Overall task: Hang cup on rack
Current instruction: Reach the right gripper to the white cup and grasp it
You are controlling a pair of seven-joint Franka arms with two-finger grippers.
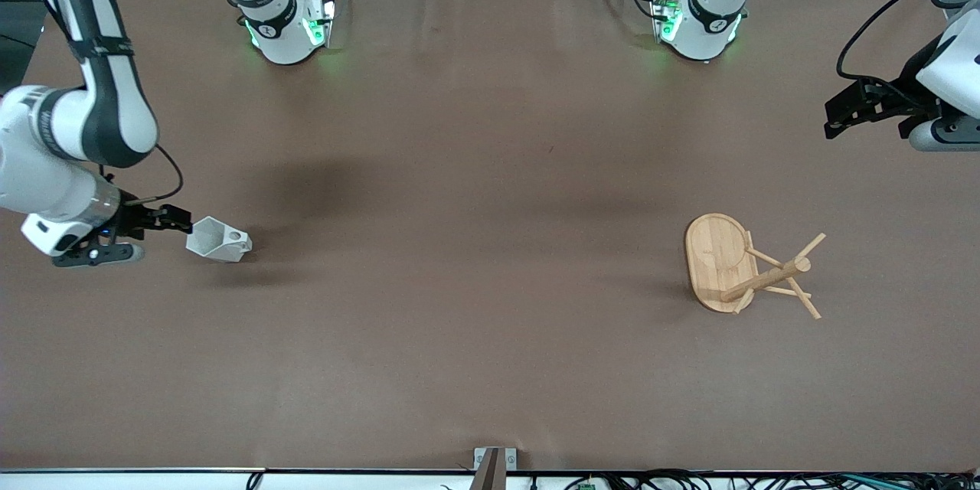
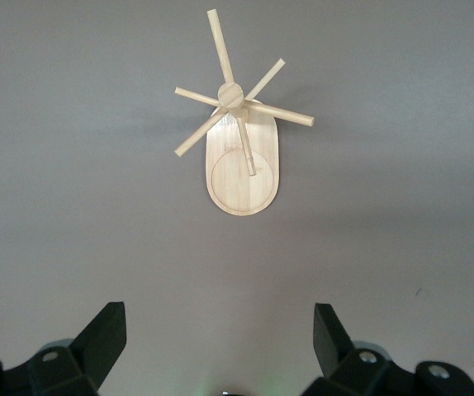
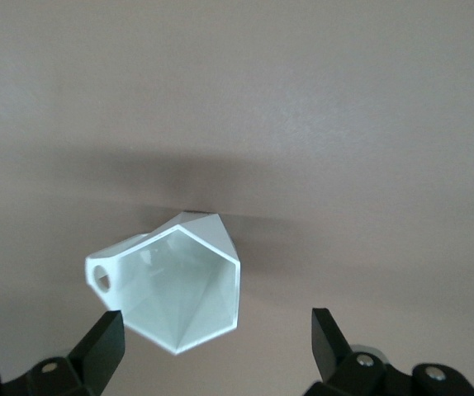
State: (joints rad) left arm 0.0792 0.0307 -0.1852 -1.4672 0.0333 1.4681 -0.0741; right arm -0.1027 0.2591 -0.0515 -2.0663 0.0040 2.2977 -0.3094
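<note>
On the brown worktop (image 1: 475, 168), toward the right arm's end, the cup (image 1: 218, 241) stands upright, its open mouth facing up and its handle pointing toward the middle of the worktop. It is a small white faceted cup; the right wrist view looks straight into its angular opening (image 3: 179, 285), with the chunky handle and its round hole at one edge. The right gripper is still well above the cup, with its jaws spread wide and nothing between them; in the right wrist view the two dark fingers (image 3: 105, 346) stand well apart with the cup's mouth partly between them, and no contact can be made out.

Toward the left arm's end stands the rack (image 1: 746, 268), a light bamboo mug tree with an oval flat base, a round central post and thin pegs angled outward. It is upright on the worktop, well apart from the cup, and nothing hangs on its pegs. From the left wrist view the rack (image 2: 241, 148) is seen from above.

The left gripper (image 1: 834, 122) waits up in the air over the worktop's edge at its own end, jaws wide open and empty, its fingers (image 2: 105, 338) far apart
</note>
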